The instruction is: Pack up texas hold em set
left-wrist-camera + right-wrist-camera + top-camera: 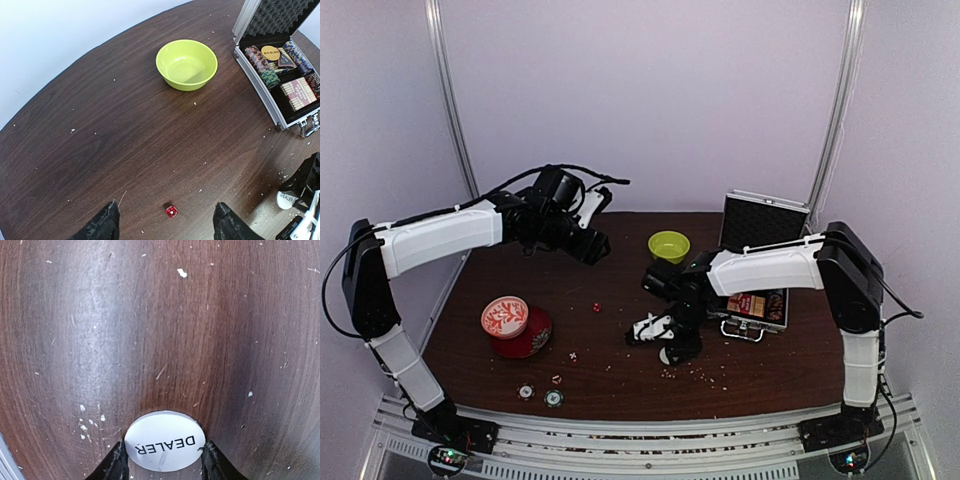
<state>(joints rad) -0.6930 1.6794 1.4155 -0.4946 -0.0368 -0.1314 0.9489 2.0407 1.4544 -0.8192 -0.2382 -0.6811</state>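
Dealer button [165, 447], printed "DEALER", sits between the right jaws.

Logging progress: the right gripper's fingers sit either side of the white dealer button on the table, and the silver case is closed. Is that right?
No: the silver case is open, as the left wrist view shows. The fingers of the right gripper do sit either side of the white dealer button on the table.

The bowl [668, 245] stands left of the case [765, 222], dealer button [165, 447] before both.
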